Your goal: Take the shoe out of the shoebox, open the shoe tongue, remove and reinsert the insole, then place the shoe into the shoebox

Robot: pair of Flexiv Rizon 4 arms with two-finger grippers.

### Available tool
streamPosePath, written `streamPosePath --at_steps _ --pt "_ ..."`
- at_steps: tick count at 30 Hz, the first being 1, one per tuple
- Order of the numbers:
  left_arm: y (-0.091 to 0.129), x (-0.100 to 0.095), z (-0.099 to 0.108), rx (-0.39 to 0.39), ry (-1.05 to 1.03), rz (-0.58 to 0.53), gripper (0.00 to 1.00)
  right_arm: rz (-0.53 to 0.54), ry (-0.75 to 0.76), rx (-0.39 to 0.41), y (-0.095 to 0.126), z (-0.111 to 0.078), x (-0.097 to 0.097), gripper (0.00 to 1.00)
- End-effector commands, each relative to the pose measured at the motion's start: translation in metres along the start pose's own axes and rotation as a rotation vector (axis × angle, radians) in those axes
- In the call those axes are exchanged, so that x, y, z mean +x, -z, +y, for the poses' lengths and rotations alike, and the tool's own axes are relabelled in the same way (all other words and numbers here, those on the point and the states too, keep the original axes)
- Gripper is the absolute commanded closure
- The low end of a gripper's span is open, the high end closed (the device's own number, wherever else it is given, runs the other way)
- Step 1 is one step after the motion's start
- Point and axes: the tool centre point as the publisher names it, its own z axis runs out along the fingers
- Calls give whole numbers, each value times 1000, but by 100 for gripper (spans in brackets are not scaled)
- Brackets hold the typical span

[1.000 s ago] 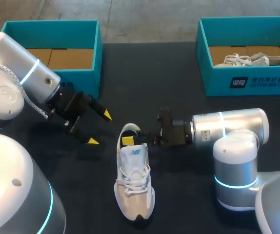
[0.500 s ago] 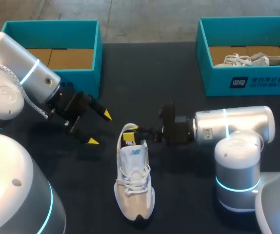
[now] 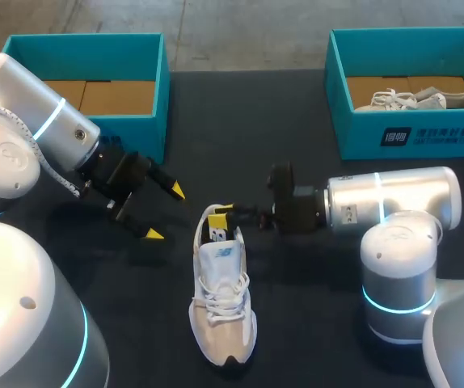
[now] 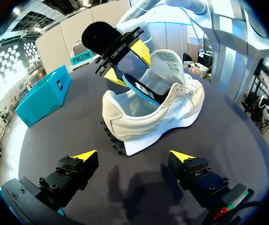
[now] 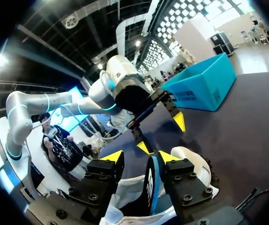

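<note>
A white sneaker (image 3: pixel 222 299) lies on the dark table, toe toward me, heel toward the far side. From the right, my right gripper (image 3: pixel 225 212) stands over the heel opening, part open around the dark, blue-edged insole (image 3: pixel 218 234), whose heel end sticks up out of the shoe. The left wrist view shows the sneaker (image 4: pixel 158 117) ahead, with the insole (image 4: pixel 141 89) between the fingers of my right gripper (image 4: pixel 125 63). In the right wrist view the insole (image 5: pixel 152 185) stands on edge between the fingers of my right gripper (image 5: pixel 140 157). My left gripper (image 3: pixel 166 212) hangs open, left of the heel and apart from it.
A teal shoebox (image 3: pixel 86 48) with a bare cardboard bottom stands at the back left, just behind my left arm. Another teal shoebox (image 3: pixel 410 137) at the back right holds a second pale sneaker (image 3: pixel 418 99).
My right gripper has risen and drawn back to the right without the insole, which stays in the shoe. The left arm has not moved.
</note>
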Motion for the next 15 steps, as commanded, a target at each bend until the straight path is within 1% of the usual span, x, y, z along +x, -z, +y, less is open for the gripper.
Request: streamPosePath --at_steps 1,8,15 --pt "1 0 0 -4 0 1 0 0 0 6 -1 4 -1 53" --pt "1 0 0 -4 0 1 0 -32 -1 3 9 7 -5 51" --pt "1 0 0 -4 0 1 0 -94 -23 16 27 9 -1 51"
